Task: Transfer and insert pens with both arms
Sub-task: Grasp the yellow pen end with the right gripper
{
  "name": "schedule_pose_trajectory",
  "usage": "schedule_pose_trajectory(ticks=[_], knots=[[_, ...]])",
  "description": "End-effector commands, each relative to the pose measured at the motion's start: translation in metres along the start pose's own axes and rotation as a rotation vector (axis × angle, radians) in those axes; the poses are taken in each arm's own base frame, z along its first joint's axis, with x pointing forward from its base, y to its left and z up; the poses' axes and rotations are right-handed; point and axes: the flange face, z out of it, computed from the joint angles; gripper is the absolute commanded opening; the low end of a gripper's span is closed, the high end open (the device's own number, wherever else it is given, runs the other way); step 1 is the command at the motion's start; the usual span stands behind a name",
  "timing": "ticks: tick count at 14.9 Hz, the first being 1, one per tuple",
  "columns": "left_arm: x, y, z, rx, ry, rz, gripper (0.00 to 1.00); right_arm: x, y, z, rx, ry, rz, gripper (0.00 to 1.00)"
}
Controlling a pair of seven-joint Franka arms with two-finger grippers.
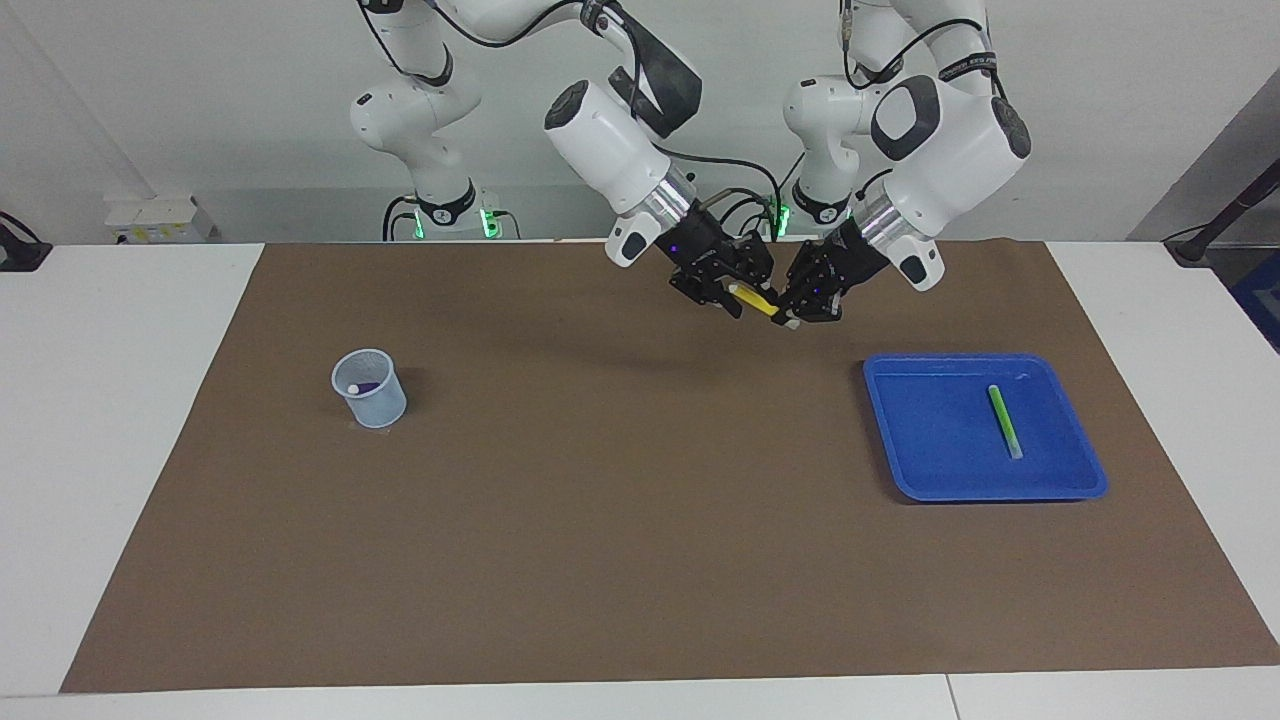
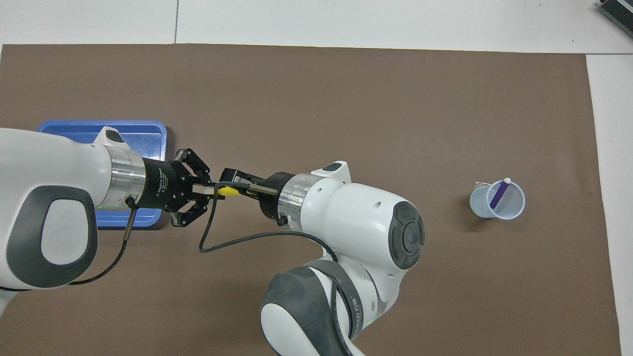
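Observation:
The yellow pen (image 1: 760, 307) (image 2: 226, 190) hangs in the air over the brown mat, between the two grippers. My left gripper (image 1: 792, 316) (image 2: 210, 190) is shut on one end of it. My right gripper (image 1: 738, 292) (image 2: 228, 184) is at the pen's yellow end, facing the left gripper. The green pen (image 1: 1004, 420) lies in the blue tray (image 1: 900, 440) (image 2: 148, 133); the left arm hides it in the overhead view. The purple pen (image 2: 497, 194) (image 1: 362, 387) stands tilted in the pale mesh cup (image 1: 370, 392) (image 2: 497, 210).
The brown mat (image 1: 620, 500) covers most of the white table. The tray is toward the left arm's end, the cup toward the right arm's end. The green-lit bases (image 1: 445, 215) of my two arms stand at the robots' edge.

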Motion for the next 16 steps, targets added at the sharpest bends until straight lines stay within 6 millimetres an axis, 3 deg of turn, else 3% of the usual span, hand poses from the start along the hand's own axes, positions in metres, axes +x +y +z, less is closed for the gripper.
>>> schedule_pose_trajectory(ticks=[1, 16], knots=[[-0.0025, -0.0096, -0.0033, -0.015, -0.009, -0.016, 0.0, -0.0012, 0.004, -0.0022, -0.004, -0.009, -0.001, 0.44], [-0.0014, -0.0103, -0.0051, -0.013, -0.009, -0.018, 0.0, -0.01, 0.0035, 0.0001, -0.008, -0.019, 0.008, 0.41]])
